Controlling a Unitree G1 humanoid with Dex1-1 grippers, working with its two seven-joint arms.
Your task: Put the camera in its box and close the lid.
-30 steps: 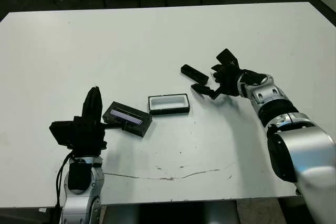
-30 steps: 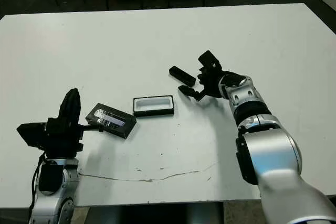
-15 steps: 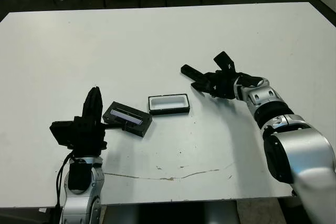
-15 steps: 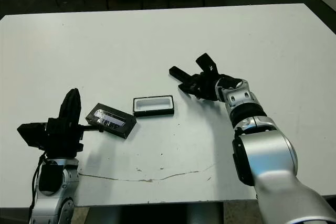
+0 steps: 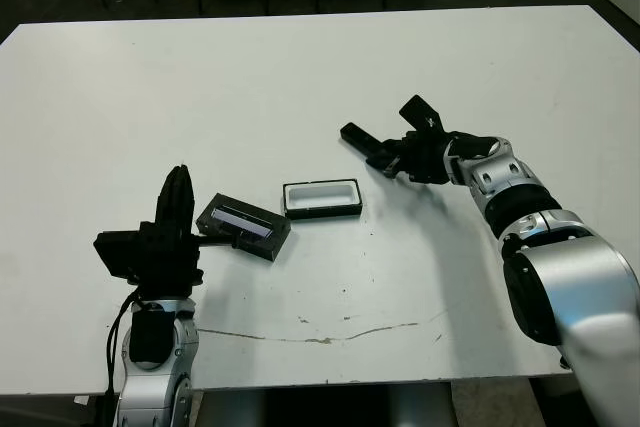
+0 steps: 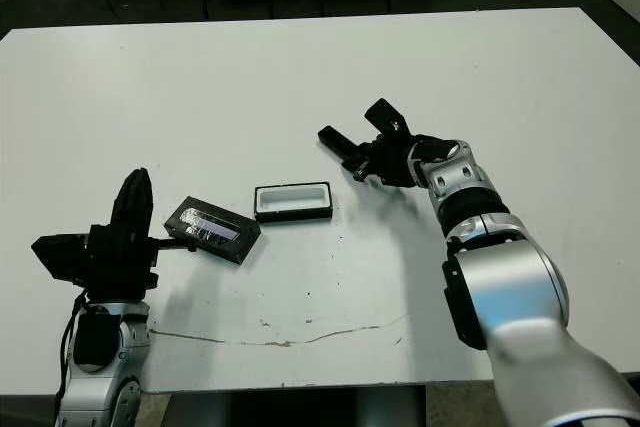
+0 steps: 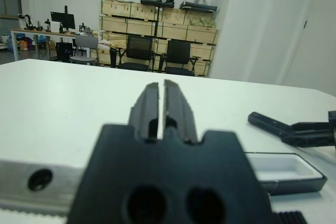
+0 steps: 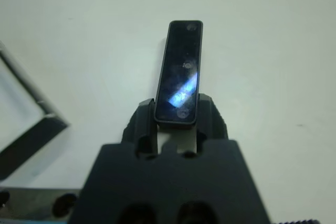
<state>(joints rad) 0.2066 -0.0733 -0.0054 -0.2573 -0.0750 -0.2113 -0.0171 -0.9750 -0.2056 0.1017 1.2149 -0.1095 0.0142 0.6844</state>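
Observation:
The camera (image 5: pixel 360 141), a slim black bar, lies right of the table's middle, and my right gripper (image 5: pixel 388 157) is shut on its near end. In the right wrist view the camera (image 8: pixel 179 72) sticks out forward from between the fingers (image 8: pixel 143 124). Whether it still touches the table I cannot tell. The box (image 5: pixel 321 198), a white-lined tray, stands open a little to the front left of the camera. The lid (image 5: pixel 243 227), black with a pale strip, lies left of the box. My left gripper (image 5: pixel 178 199) is shut on nothing, held about level just left of the lid.
A thin dark crack line (image 5: pixel 330 332) runs across the table near its front edge (image 5: pixel 330 383). Chairs and shelves with crates (image 7: pixel 152 30) stand beyond the table's far side.
My right gripper was open beside the camera, then swung onto it and shut on its near end. The camera shifted slightly left. The left arm, box and lid stayed still.

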